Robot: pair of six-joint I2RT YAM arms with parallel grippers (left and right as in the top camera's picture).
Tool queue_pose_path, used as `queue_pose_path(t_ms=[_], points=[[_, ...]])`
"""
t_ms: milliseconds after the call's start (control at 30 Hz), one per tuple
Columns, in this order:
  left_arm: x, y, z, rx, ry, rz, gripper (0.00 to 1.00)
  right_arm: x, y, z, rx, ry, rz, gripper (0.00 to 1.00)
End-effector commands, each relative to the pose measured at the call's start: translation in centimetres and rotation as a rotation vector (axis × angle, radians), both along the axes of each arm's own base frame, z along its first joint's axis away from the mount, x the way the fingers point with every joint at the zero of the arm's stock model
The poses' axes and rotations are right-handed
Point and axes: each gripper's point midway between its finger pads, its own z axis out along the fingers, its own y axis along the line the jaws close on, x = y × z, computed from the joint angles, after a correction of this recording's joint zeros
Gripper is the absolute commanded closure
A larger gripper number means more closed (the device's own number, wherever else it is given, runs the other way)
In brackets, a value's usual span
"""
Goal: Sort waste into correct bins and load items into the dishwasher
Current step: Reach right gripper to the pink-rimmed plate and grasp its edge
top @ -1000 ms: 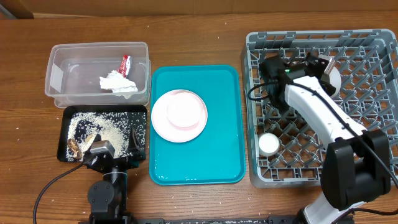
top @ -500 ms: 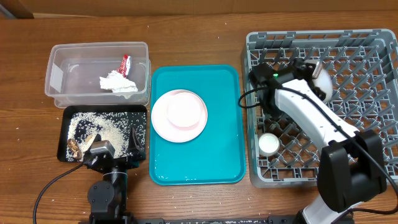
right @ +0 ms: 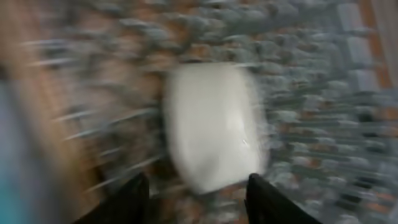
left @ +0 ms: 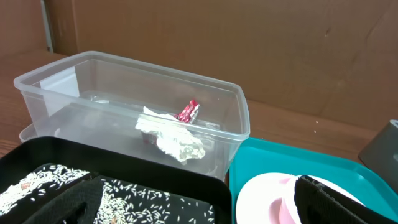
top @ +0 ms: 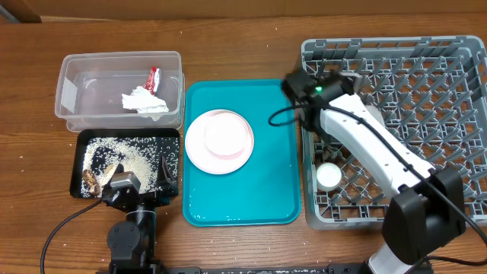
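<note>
The grey dish rack (top: pixel 449 160) holds a small white cup (top: pixel 329 176) near its front left. My right gripper (top: pixel 346 76) hangs over the rack's back left part. In the blurred right wrist view its fingers stand apart, and the pale bowl (right: pixel 214 124) lies on the rack lattice (right: pixel 323 93) just beyond my right gripper (right: pixel 199 186). The pink-rimmed plate (top: pixel 219 141) rests on the teal tray (top: pixel 266 190). A tissue (top: pixel 144 101) and a red wrapper (top: pixel 154 78) lie in the clear tub (top: pixel 84 84). Rice and brown scraps (top: pixel 99 176) cover the black tray (top: pixel 176 135). My left gripper (top: pixel 137 181) is open over that tray's front edge.
In the left wrist view, my left gripper (left: pixel 199 208) has one finger over the black tray (left: pixel 155 177) and the other over the plate (left: pixel 267 196). Behind them stands the clear tub (left: pixel 236 118). Bare wooden table (top: pixel 243 38) runs along the back.
My right gripper has opened, let go of the bowl in the rack, and swung left toward the rack's left edge. The left arm has not moved.
</note>
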Motion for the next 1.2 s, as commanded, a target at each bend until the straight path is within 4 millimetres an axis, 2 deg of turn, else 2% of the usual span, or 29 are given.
queue_pose_path(t_ms=[0,33,67,167,300,433,567,667,733,767,867,1000,1067,1167], points=[[0.0,0.1,0.1,-0.01,-0.009,0.005,0.0,-0.5,8.1,-0.7,0.333,0.134,0.26,0.32],[0.0,0.1,0.1,-0.01,-0.009,0.005,0.0,-0.5,10.5,-0.9,0.427,0.148,0.334,0.24],[0.0,0.1,0.1,-0.01,-0.009,0.005,0.0,-0.6,12.2,-1.0,0.5,0.155,0.377,0.22],[0.0,0.1,0.1,-0.01,-0.009,0.005,0.0,-0.5,15.7,-1.5,0.655,0.149,0.444,0.21],[0.0,0.1,0.1,-0.01,-0.009,0.005,0.0,-0.6,17.5,-3.5,0.709,0.169,0.473,0.24],[0.0,0.1,0.1,-0.01,-0.009,0.005,0.0,-1.3,19.5,-6.4,0.773,0.23,0.499,0.38],[0.0,0.1,0.1,-0.01,-0.009,0.004,0.0,-1.6,21.3,-8.8,0.795,0.27,0.523,0.42],[0.0,0.1,0.1,-0.01,-0.009,0.005,0.0,-1.5,22.5,-10.0,0.797,0.265,0.546,0.49],[0.0,0.1,0.1,-0.01,-0.009,0.005,0.0,-1.1,22.7,-10.3,0.796,0.255,0.542,0.59],[0.0,0.1,0.1,-0.01,-0.009,0.005,0.0,-0.9,22.5,-10.4,0.782,0.246,0.539,0.73],[0.0,0.1,0.1,-0.01,-0.009,0.004,0.0,-0.3,21.3,-10.6,0.722,0.226,0.508,0.96],[0.0,0.1,0.1,-0.01,-0.009,0.005,0.0,0.3,19.6,-9.3,0.701,0.205,0.452,0.96],[0.0,0.1,0.1,-0.01,-0.009,0.005,0.0,1.0,18.8,-7.7,0.701,0.16,0.444,0.96],[0.0,0.1,0.1,-0.01,-0.009,0.004,0.0,2.4,16.9,-4.1,0.67,0.046,0.427,0.96]])
